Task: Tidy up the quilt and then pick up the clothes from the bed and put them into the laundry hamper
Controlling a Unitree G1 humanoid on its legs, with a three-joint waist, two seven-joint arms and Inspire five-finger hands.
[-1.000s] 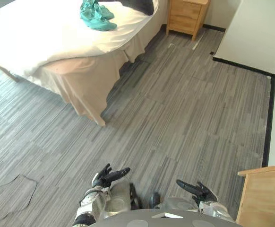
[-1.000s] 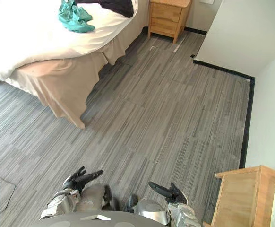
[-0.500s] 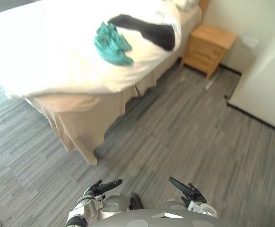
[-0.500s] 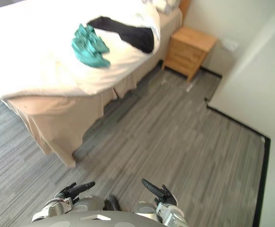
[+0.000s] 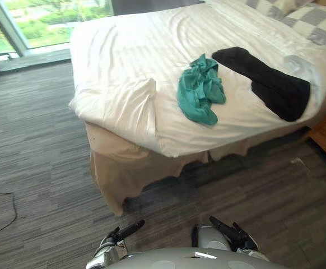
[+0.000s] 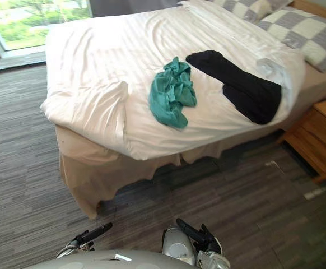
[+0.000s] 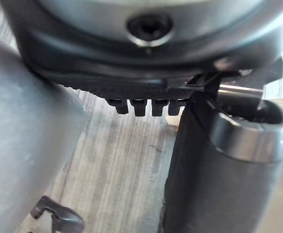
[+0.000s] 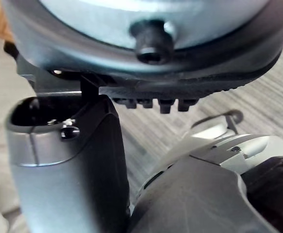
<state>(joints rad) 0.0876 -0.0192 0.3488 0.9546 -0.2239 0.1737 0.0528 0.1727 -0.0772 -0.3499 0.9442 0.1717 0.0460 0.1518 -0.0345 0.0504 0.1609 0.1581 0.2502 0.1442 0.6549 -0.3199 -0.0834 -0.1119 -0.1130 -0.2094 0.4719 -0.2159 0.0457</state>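
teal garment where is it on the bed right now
In the left eye view the teal garment lies crumpled on the white quilt, mid-bed near the closer edge, just left of the black garment.

Bed point(image 6: 317, 84) on grey striped floor point(image 5: 34, 151), spread with a white quilt point(image 5: 129, 50).
Carries a crumpled teal garment point(image 5: 199, 92) near the middle of the quilt and a black garment point(image 5: 264, 78) stretched out just beside it on the right, reaching toward the right edge. Shows the quilt's near left corner point(image 5: 135, 103) folded back on itself, a beige skirt point(image 5: 115, 174) hanging below, checked pillows point(image 6: 303, 31) far right.
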